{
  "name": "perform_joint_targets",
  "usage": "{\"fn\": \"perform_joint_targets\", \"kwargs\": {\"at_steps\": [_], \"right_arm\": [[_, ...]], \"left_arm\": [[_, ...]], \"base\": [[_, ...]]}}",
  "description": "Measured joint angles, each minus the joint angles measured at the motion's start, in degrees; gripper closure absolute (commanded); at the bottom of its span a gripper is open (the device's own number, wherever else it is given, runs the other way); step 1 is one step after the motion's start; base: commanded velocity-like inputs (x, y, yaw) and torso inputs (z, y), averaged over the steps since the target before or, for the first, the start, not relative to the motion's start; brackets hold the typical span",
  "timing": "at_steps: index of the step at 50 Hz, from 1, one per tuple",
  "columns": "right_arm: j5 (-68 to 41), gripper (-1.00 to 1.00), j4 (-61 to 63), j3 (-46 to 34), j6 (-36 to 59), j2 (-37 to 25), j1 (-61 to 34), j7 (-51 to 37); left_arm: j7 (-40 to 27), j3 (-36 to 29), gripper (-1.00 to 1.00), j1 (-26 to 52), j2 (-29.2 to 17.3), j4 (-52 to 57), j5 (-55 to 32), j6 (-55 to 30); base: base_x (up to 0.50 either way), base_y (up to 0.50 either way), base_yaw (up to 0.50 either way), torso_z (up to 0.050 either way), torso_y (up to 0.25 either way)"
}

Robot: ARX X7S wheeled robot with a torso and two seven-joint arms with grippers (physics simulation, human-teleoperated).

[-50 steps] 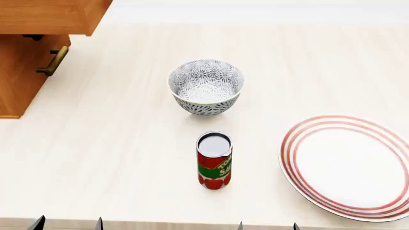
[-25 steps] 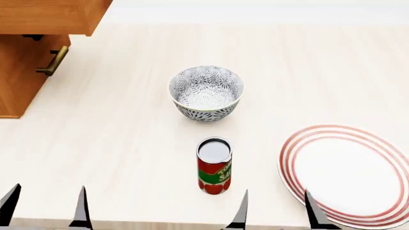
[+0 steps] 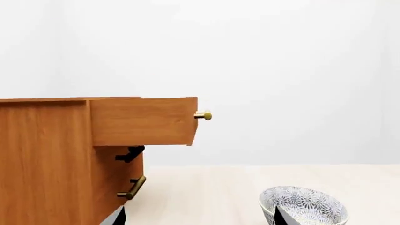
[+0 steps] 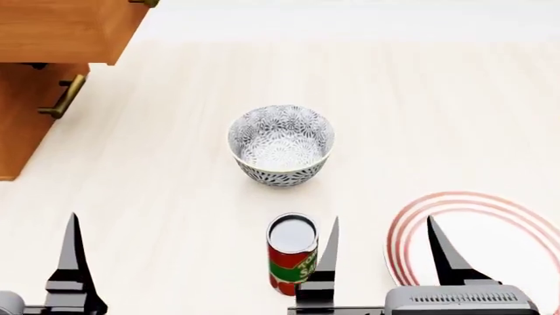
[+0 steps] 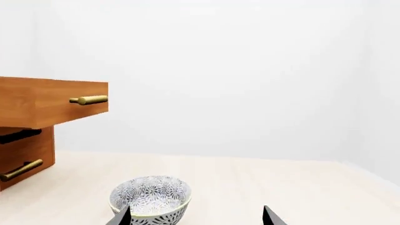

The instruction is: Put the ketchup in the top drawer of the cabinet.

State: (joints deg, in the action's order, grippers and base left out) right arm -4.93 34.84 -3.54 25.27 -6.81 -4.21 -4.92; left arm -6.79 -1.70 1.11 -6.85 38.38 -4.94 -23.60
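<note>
Ketchup (image 4: 292, 254) is standing upright on the worktop (image 4: 157, 197), close in front of me, with the patterned bowl (image 4: 281, 146) just beyond it and the red-ringed plate (image 4: 477, 246) off to its right. What is changing is my reach: a second ago only the tips of my fingers were showing at the near edge of the head view, and now both pairs are rising well into it, while the can and bowl are sliding toward me as my head tips.

My right jaws (image 4: 381, 252) are standing wide open and holding nothing, their left finger just beside the can's right side; I cannot tell whether it is touching. So the can is sitting outside the gap, not within it. Of my left jaws (image 4: 72, 259) I am seeing both fingers, standing wide apart; nothing is showing in them.

Top drawer (image 3: 142, 121) is already hanging pulled out of the cabinet (image 3: 44, 164), well apart from the can, so I am judging the grasp to be the step in hand, needing a small shift leftward first.
</note>
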Motion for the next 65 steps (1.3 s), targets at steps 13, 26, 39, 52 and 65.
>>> {"fn": "perform_joint_targets", "kwargs": {"at_steps": [13, 26, 39, 52, 65], "right_arm": [[-0.84, -1.00, -0.79, -0.39, -1.29, -0.69, 0.37, -0.62], [-1.63, -1.00, -1.31, -0.68, -1.85, -1.33, 0.55, -1.28], [-2.21, -1.00, -1.86, -1.07, -2.30, -1.90, 0.48, -1.94], [-3.11, -1.00, -2.81, -1.05, -3.75, -2.39, 0.76, -2.31], [-3.87, -1.00, -3.02, -1.31, -3.48, -2.89, 0.43, -2.85]], "left_arm": [[-1.01, -0.43, -1.00, 0.34, -0.75, 0.48, -0.63, -0.44], [-1.84, -0.78, -1.00, 0.51, -1.41, 0.00, -1.23, -0.26], [-2.65, -1.03, -1.00, 0.79, -1.96, -0.07, -1.92, -0.52], [-3.33, -1.55, -1.00, 1.06, -2.27, -0.99, -2.46, -0.26], [-3.96, -1.93, -1.00, 1.19, -2.77, -1.53, -2.87, -0.08]], "base": [[0.47, 0.00, 0.00, 0.000, 0.000], [0.47, 0.00, 0.00, 0.000, 0.000], [0.38, 0.00, 0.00, 0.000, 0.001], [0.00, 0.22, 0.00, 0.000, 0.000], [0.00, 0.50, 0.00, 0.000, 0.000]]}}
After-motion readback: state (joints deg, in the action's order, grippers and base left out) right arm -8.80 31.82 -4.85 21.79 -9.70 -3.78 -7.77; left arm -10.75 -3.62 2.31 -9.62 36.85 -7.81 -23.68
